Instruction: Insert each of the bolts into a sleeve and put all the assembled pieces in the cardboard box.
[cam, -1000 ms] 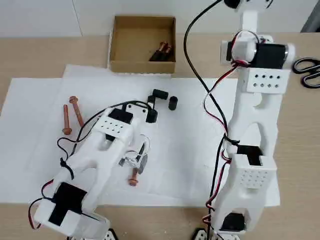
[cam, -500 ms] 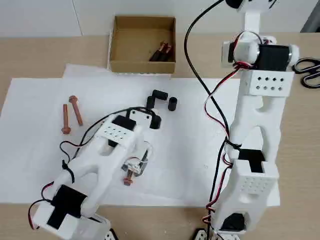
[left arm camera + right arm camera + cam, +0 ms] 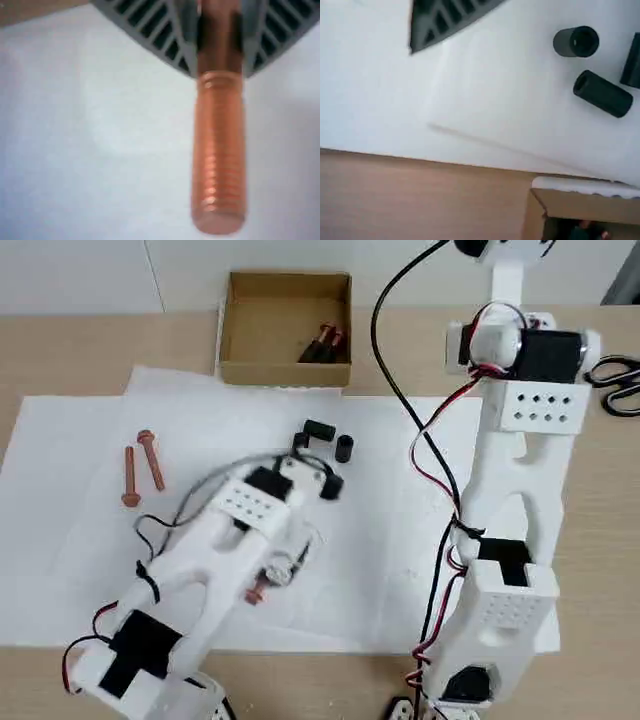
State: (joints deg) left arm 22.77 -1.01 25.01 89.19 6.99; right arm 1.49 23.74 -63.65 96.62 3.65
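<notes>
My left gripper (image 3: 272, 575) is shut on a copper bolt (image 3: 256, 591) just above the white paper, near the front middle. In the left wrist view the bolt (image 3: 218, 150) hangs threaded end down from the grey jaws of the left gripper (image 3: 218, 35). Black sleeves (image 3: 320, 428) (image 3: 344, 448) lie just beyond the left arm's wrist. Two more bolts (image 3: 130, 476) (image 3: 152, 459) lie at the left. The cardboard box (image 3: 240, 330) at the back holds assembled pieces (image 3: 322, 343). A dark part of my right gripper (image 3: 445, 20) hangs over the paper, short of the sleeves (image 3: 576, 41) (image 3: 602, 93) and the box corner (image 3: 580, 205).
The white paper (image 3: 400, 530) covers the table's middle. The right arm (image 3: 510, 490) stands tall along the right side, with black and red cables beside it. Scissors (image 3: 615, 380) lie at the far right edge.
My left arm has shifted only a little to the right, with the bolt still near the same spot. The right arm has barely shifted.
</notes>
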